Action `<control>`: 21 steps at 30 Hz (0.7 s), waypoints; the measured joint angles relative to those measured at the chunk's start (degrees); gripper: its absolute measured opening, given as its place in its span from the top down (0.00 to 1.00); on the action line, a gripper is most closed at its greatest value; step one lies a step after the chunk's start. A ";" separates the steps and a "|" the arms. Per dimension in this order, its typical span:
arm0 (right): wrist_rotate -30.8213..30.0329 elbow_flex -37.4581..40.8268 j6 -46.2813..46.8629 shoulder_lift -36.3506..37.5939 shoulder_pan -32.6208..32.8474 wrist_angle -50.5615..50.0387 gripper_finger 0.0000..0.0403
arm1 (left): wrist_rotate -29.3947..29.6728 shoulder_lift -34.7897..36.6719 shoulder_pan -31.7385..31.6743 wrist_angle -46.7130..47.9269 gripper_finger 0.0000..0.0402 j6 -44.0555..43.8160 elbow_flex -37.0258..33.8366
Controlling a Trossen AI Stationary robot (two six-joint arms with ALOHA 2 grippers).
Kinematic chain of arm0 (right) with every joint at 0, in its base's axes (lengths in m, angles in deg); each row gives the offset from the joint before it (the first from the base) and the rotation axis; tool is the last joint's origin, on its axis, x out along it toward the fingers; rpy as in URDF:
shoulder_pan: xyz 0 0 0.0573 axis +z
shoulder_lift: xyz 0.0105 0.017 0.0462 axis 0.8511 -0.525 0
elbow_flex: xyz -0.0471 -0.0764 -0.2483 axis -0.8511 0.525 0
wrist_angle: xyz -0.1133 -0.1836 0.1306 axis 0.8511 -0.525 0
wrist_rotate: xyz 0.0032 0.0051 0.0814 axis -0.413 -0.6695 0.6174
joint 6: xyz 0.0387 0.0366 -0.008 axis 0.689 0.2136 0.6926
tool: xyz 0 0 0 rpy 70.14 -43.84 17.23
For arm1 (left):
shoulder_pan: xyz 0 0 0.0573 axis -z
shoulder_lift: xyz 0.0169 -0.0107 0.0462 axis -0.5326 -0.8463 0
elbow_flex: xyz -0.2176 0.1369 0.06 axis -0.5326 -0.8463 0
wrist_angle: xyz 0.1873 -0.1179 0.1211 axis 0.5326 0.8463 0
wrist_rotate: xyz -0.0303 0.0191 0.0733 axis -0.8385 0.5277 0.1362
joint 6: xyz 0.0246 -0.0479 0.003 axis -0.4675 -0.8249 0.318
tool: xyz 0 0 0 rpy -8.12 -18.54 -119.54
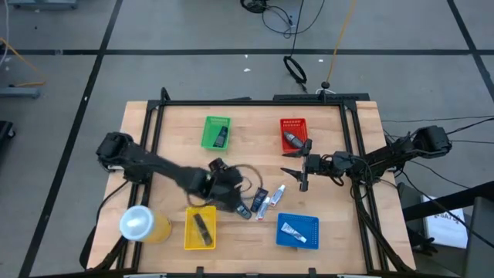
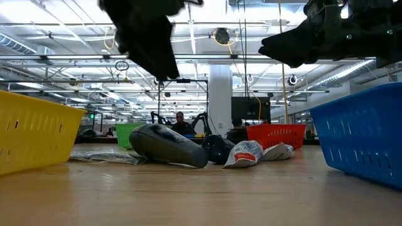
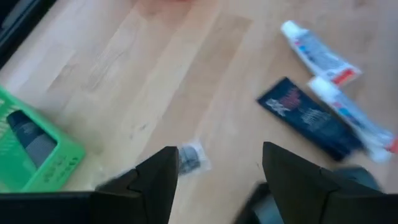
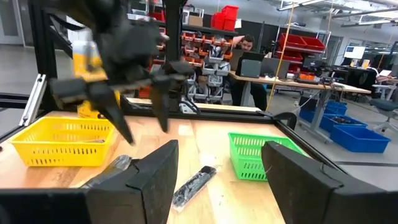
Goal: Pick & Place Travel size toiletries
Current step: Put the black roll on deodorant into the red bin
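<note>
Several toiletries lie loose on the table's middle: white tubes, a dark blue packet, a dark grey oblong piece and a small wrapped item. My left gripper hovers open above the table just left of this cluster, with the wrapped item by one fingertip. My right gripper is open, held above the table right of the cluster, below the red basket. Neither touches anything.
Four baskets surround the middle: green with a dark tube, red with an item, yellow with a dark piece, blue with a white tube. A yellow cup with a whitish lid stands near left. People sit beyond the table.
</note>
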State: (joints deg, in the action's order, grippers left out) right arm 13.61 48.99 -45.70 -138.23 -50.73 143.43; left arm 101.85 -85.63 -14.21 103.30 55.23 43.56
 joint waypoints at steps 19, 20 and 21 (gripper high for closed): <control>-0.11 0.00 -0.48 0.00 0.00 -3.68 0.46 | -35.33 -1.60 -10.63 2.79 0.43 36.31 0.00; -0.11 0.00 -0.48 0.00 0.00 -3.68 0.46 | -35.03 -1.97 -9.44 0.95 0.43 37.76 0.00; -0.10 0.00 -0.48 0.00 0.00 -3.70 0.46 | -34.84 -2.49 -8.38 -0.63 0.43 38.75 0.00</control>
State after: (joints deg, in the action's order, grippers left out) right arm 13.51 48.99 -46.18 -138.23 -50.73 139.73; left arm 67.01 -88.13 -22.59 102.67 93.98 43.56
